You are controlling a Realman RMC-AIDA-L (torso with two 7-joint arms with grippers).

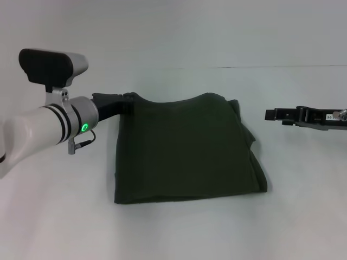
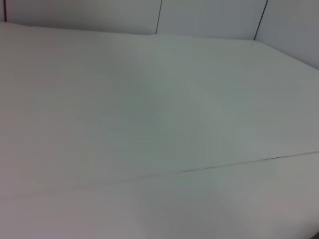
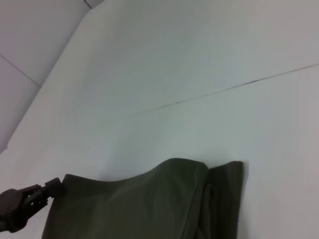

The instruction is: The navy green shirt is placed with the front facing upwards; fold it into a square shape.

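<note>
One left gripper (image 1: 128, 101) at shirt (image 1: 184, 149) corner (far edge)

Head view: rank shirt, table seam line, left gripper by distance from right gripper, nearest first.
From the right gripper, off the shirt's right side:
1. Shirt: its right edge lies just to the gripper's left.
2. Table seam line: farther back on the table.
3. Left gripper: at the shirt's far-left corner.
</note>
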